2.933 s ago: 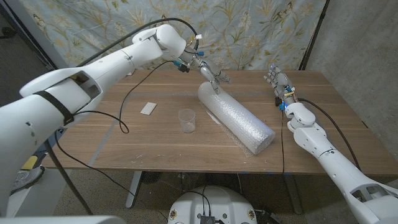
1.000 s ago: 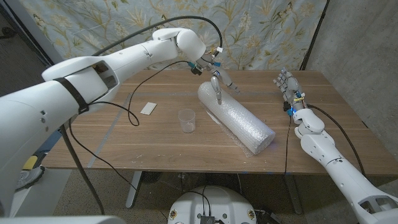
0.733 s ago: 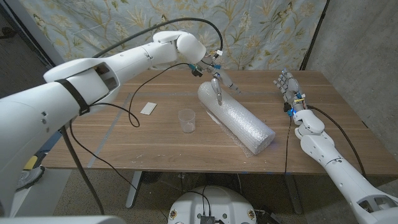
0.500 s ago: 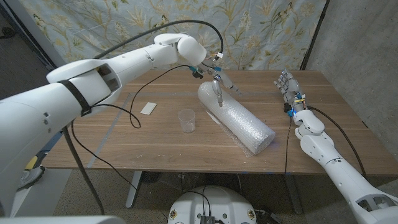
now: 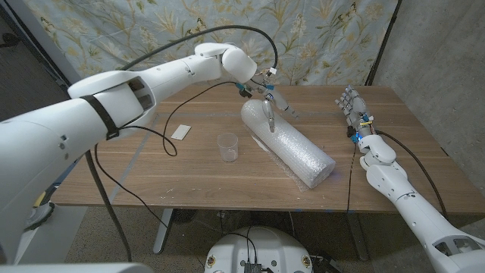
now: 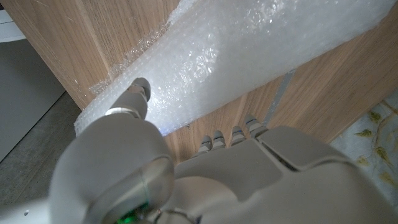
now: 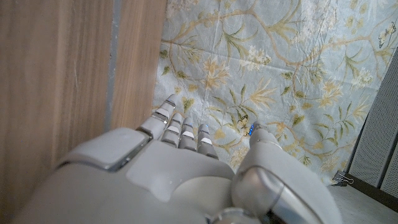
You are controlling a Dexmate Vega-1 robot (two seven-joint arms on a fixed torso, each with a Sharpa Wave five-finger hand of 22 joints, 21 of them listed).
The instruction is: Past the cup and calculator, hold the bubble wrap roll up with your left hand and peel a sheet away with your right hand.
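While the left arm is reaching across the desk (image 5: pixel 151 178) from the near left corner, a small white flat thing, perhaps the calculator (image 5: pixel 181 132), is lying on the left part of the wood, and a clear plastic cup (image 5: pixel 227 146) is standing upright just right of it, near the middle. Beyond the cup, the left hand (image 5: pixel 270 100) is hanging over the far end of the bubble wrap roll (image 5: pixel 288 144), with one of its fingers (image 5: pixel 268 117) pointing down and hovering just above that end; in the left wrist view a fingertip is hovering over the bubbled film (image 6: pixel 249 62) while the others are lying beside the roll, gripping nothing. The roll itself is lying on its side on the desk, running diagonally from the far middle toward the near right, just right of the cup. Farther right, well apart from the roll, the right hand (image 5: pixel 351 106) is standing near the desk's right edge with its fingers (image 7: pixel 180 134) straight and close together, holding nothing, and a flowered curtain (image 5: pixel 303 38) is hanging behind the desk.
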